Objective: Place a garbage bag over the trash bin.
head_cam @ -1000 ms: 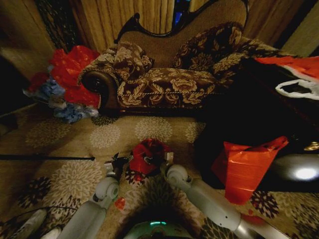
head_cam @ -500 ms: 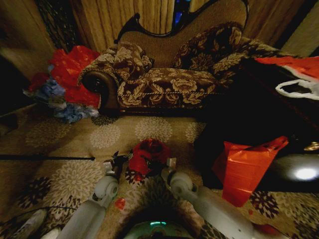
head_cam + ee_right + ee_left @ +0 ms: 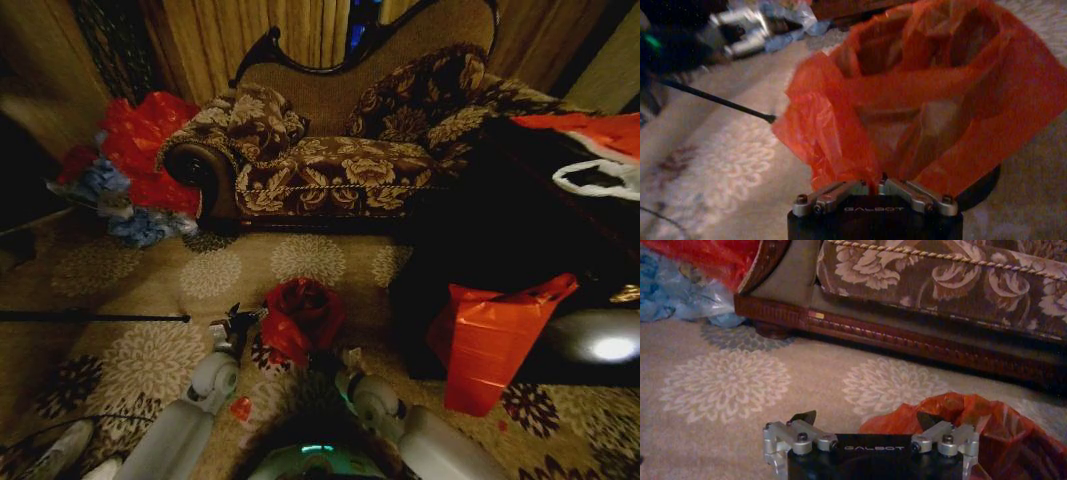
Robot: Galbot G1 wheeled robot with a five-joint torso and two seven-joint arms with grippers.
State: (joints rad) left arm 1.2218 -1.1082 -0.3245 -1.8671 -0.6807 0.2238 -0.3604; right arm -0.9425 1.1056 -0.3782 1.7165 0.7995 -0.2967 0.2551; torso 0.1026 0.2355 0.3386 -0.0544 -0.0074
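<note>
The deep-red garbage bag stands bunched up on the carpet just ahead of my two arms. In the right wrist view the garbage bag gapes open upward, and my right gripper is shut on its near edge. A dark curve of the trash bin peeks out under the bag; the rest of the bin is hidden. My right gripper sits close in front of the bag. My left gripper is beside the bag's left side. It stands open, with one fingertip against the bag.
A floral sofa stands behind, with a heap of red and blue bags to its left. A large orange-red bag hangs off dark furniture on the right. A thin black rod lies on the carpet at left.
My right arm has drawn back toward my body while holding the bag's edge, and the bag now looks rounder and more spread. The left arm has barely moved.
</note>
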